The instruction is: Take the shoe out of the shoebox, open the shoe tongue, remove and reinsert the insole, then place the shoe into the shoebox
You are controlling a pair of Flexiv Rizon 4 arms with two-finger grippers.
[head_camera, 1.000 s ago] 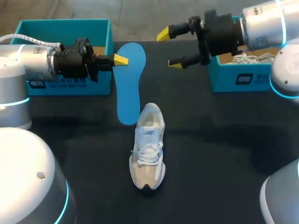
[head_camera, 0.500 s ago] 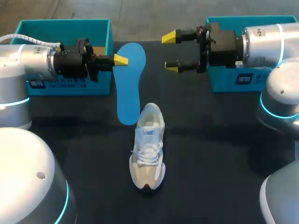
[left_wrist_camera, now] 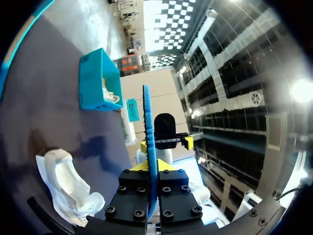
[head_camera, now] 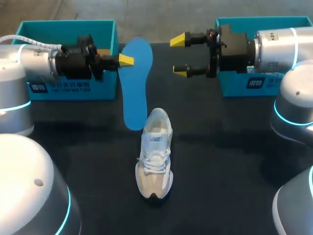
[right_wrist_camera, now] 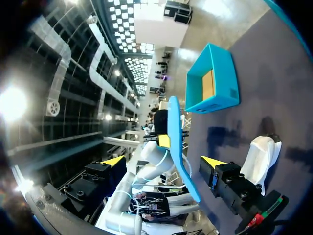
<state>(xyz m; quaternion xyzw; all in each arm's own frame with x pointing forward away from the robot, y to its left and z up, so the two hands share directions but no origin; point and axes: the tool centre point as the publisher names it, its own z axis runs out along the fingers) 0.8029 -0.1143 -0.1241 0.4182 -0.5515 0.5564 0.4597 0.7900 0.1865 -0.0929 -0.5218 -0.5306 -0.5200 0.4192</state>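
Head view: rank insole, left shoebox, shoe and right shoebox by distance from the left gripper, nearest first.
1. insole: clamped in the left gripper.
2. left shoebox: right beside the gripper.
3. shoe: mid-table, toward the camera.
4. right shoebox: across the table.

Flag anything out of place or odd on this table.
Only the blue insole: it is outside the shoe, pinched near its wide end by the left hand. That fits the task's removal step. The shoe stands upright; the right hand is open, clear of the insole.
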